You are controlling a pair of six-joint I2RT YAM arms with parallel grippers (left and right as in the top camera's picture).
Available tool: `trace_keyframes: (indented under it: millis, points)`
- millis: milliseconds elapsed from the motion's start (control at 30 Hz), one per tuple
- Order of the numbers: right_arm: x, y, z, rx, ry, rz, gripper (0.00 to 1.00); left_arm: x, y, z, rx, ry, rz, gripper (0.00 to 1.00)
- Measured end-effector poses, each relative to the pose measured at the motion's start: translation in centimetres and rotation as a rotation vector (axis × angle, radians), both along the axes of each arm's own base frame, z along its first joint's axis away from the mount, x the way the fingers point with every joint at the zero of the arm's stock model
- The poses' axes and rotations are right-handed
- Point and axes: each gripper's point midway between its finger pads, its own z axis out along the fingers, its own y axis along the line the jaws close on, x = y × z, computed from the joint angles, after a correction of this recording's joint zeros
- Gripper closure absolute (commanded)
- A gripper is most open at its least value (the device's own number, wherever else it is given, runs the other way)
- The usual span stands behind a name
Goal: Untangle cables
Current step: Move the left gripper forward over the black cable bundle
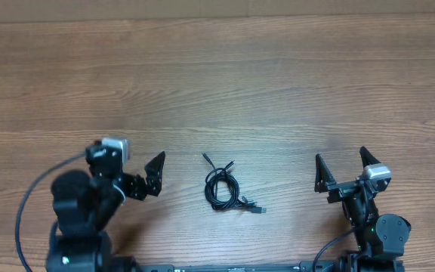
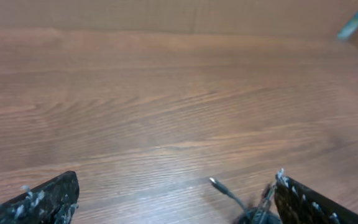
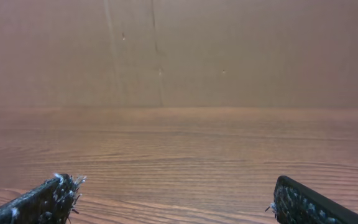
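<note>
left gripper [image 1: 155, 172]: jaws spread wide, holding nothing. right gripper [image 1: 341, 159]: jaws spread wide, holding nothing. cables [image 1: 221, 189]: small coiled bundle flat on table [image 1: 217, 75], between the two sets of jaws, touching neither. one plug end [image 2: 214, 182] near a left finger [image 2: 309, 205].

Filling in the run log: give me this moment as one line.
task: not yet begun | cables: one coiled bundle on table, untouched | left gripper: open, empty | right gripper: open, empty
</note>
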Motion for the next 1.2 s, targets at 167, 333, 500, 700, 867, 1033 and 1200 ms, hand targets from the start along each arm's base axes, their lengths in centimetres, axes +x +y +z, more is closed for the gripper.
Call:
trace_keyframes:
  millis: [167, 333, 500, 700, 867, 1033, 1200]
  points:
    - [0.0, 0.0, 0.0, 0.0, 0.0, 0.001, 0.0, 0.6, -0.3, 1.1, 0.003, 0.121, -0.033, 0.0]
    - [0.0, 0.0, 0.0, 0.0, 0.0, 0.0, 0.0, 1.0, -0.4, 2.6, 0.029, 0.215, -0.068, 0.0]
    - [0.0, 0.0, 0.0, 0.0, 0.0, 0.001, 0.0, 1.7, -1.3, 3.7, 0.053, 0.277, -0.124, 0.0]
    - [0.0, 0.0, 0.0, 0.0, 0.0, 0.001, 0.0, 2.0, -5.0, 3.4, 0.109, 0.335, -0.252, 0.0]
    - [0.0, 0.0, 0.0, 0.0, 0.0, 0.001, 0.0, 1.7, -7.9, 1.8, 0.228, 0.412, -0.326, 0.0]
    - [0.0, 0.0, 0.0, 0.0, 0.0, 0.0, 0.0, 1.7, -9.6, -0.9, 0.321, 0.513, -0.326, 0.0]
    - [0.0, 0.0, 0.0, 0.0, 0.0, 0.001, 0.0, 1.7, -11.2, -4.7, 0.408, 0.631, -0.331, 0.0]
